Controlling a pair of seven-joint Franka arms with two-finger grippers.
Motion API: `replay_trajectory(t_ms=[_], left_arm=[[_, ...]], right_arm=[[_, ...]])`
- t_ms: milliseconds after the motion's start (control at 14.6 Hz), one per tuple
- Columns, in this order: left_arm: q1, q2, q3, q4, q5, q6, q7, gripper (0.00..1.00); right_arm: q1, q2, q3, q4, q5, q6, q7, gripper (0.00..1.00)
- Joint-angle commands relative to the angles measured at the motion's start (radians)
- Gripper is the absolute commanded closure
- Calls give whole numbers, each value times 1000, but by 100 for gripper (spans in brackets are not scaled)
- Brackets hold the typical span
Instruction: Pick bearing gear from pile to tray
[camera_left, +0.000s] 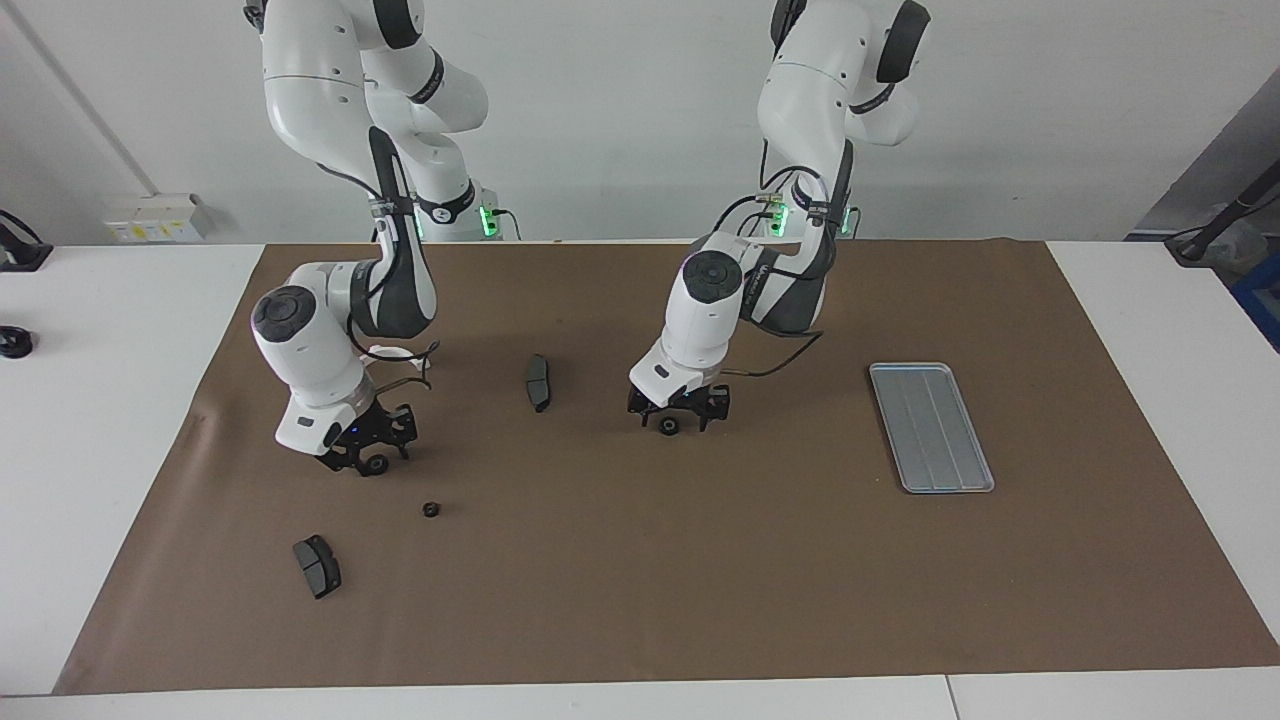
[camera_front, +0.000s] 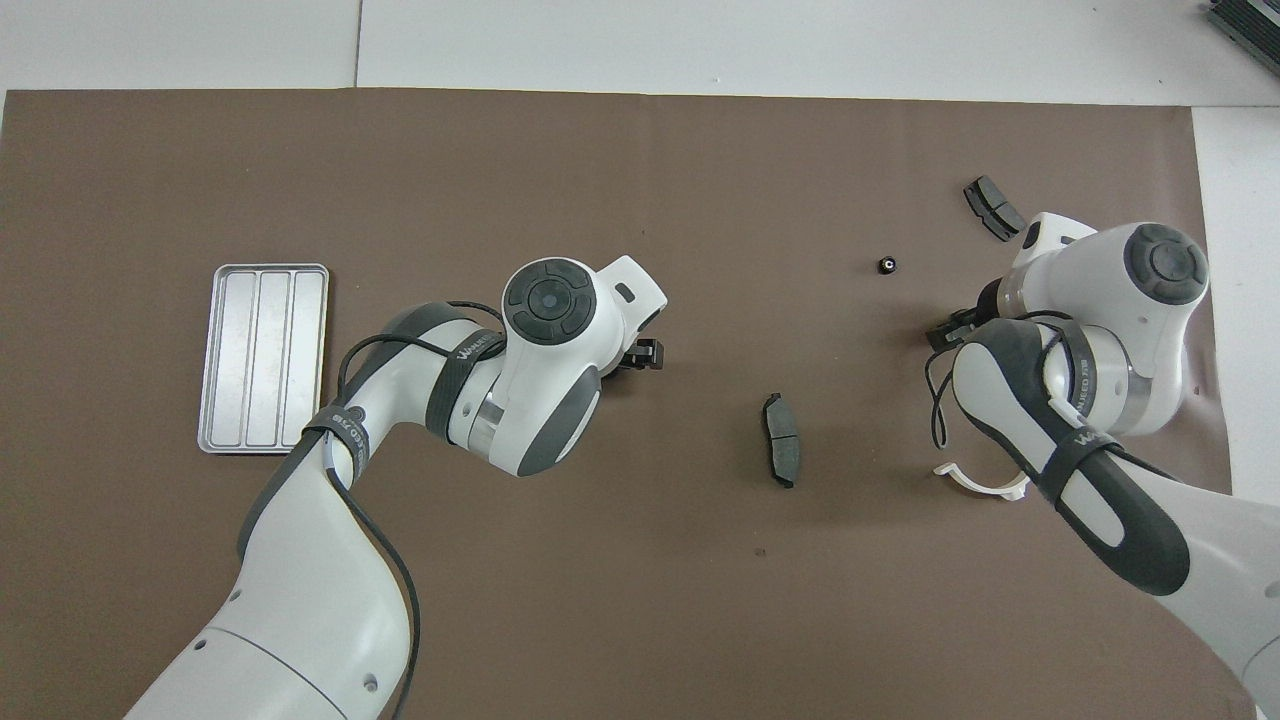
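The pile is a loose scatter on the brown mat. A black ring-shaped bearing gear (camera_left: 668, 427) lies mid-table, and my left gripper (camera_left: 678, 413) stands open, low over it, with a finger on either side. In the overhead view the left hand hides that gear. My right gripper (camera_left: 365, 455) is down at the mat against a second black gear (camera_left: 376, 465), toward the right arm's end. A third gear (camera_left: 431, 509) (camera_front: 886, 265) lies loose, farther from the robots than that one. The silver tray (camera_left: 932, 427) (camera_front: 262, 358) lies bare at the left arm's end.
One dark grey curved pad (camera_left: 538, 382) (camera_front: 782, 452) lies between the two grippers. Another pad (camera_left: 317, 566) (camera_front: 993, 208) lies at the right arm's end, farther from the robots than the loose gear. A white half-ring bracket (camera_left: 390, 352) (camera_front: 980, 485) sits under the right arm.
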Motion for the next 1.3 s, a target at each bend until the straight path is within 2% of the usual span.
replay_trajectory(t_ms=[0,68,137,205,274,342,411,479,616,890,1095,1232], left_arm=[[-36,-18,18,-71,-20,70,-10,0],[-37,-18,18,-71,-20,69,-8,0],[-39,-18,18,-70,-20,69,-10,10],[-39,-18,17,-62,-20,61,-10,23],[-42,-18,17,-61,-20,58,-8,43],[-43,-18,17,-62,-18,57,-8,72],[-46,-20,18,-58,-18,52,-8,92],[-49,-20,18,-48,-18,34,-8,100],[-48,-20,23,-6,-20,-29,-13,100],[-34,-61,71,25,-6,-92,-15,100],[-34,-114,140,12,-6,-139,-7,100],[-33,-156,200,-11,-6,-149,4,100]], right_arm=[[-11,-11,12,-16,28,26,-27,34],[-10,-11,12,-16,28,27,-27,34],[-11,-11,12,-16,27,27,-32,43],[-11,-11,12,-16,27,27,-34,57],[-10,-11,12,-16,28,27,-32,74],[-8,-10,12,-15,28,27,-26,95],[-8,-8,12,-12,28,27,-18,100],[-10,-6,12,-7,28,26,2,100],[-4,-11,16,19,30,2,31,100],[33,-42,61,134,28,-175,271,100],[132,-42,64,218,28,-244,518,100],[241,-36,64,243,27,-221,735,100]])
